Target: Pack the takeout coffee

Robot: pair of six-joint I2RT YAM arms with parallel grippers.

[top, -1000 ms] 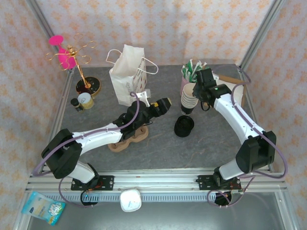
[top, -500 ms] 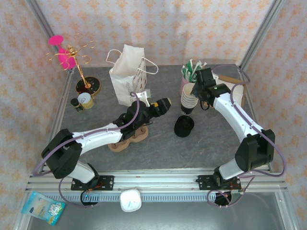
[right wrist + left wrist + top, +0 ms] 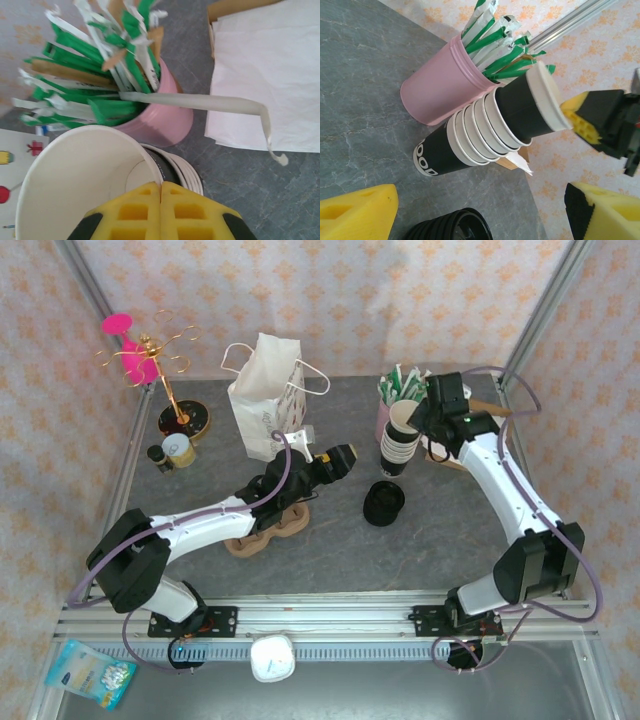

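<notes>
The takeout coffee is out of view. A nested stack of black paper cups stands beside a pink holder full of green-wrapped sticks. My right gripper is shut on the rim of the stack's top cup, one pad inside its cream interior and one outside. That cup is tilted and partly raised out of the stack. My left gripper is open and holds nothing, hovering over the brown cup carrier. It faces the stack, just left of the low pile of black lids.
A white paper bag stands at the back left of centre. White napkins lie in a cardboard tray right of the pink holder. A small jar and a gold stand with pink pieces sit at the far left.
My right gripper has shut on the top cup's rim and moved up and to the right, drawing that cup partly out of the stack. The left arm has barely moved.
</notes>
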